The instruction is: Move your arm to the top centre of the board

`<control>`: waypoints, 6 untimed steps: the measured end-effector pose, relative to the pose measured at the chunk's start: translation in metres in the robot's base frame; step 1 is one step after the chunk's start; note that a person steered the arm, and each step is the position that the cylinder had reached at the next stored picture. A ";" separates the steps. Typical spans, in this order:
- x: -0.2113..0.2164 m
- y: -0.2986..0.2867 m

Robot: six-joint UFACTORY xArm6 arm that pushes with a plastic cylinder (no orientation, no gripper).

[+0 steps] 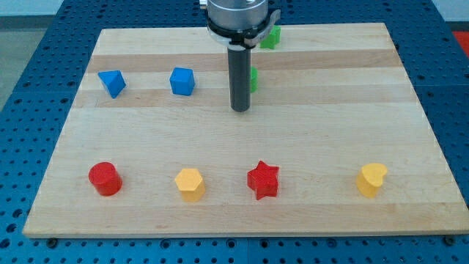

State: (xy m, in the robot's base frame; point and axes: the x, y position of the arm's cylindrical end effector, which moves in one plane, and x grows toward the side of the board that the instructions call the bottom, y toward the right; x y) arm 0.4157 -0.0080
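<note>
My tip (240,109) rests on the wooden board (330,132), in the upper middle, slightly left of centre. The rod rises from it to the arm's head at the view's top. A green block (253,78) sits right behind the rod, mostly hidden by it. Another green block (272,37) peeks out beside the arm's head near the board's top edge. A blue cube (182,81) lies left of the tip. A blue block (112,83) lies farther left.
Along the view's bottom stand a red cylinder (105,178), a yellow hexagonal block (190,183), a red star (263,180) and a yellow heart-shaped block (371,179). A blue perforated table surrounds the board.
</note>
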 end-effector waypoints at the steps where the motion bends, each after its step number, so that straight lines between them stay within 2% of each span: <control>1: 0.000 -0.019; 2: -0.016 -0.032; 6: -0.144 -0.034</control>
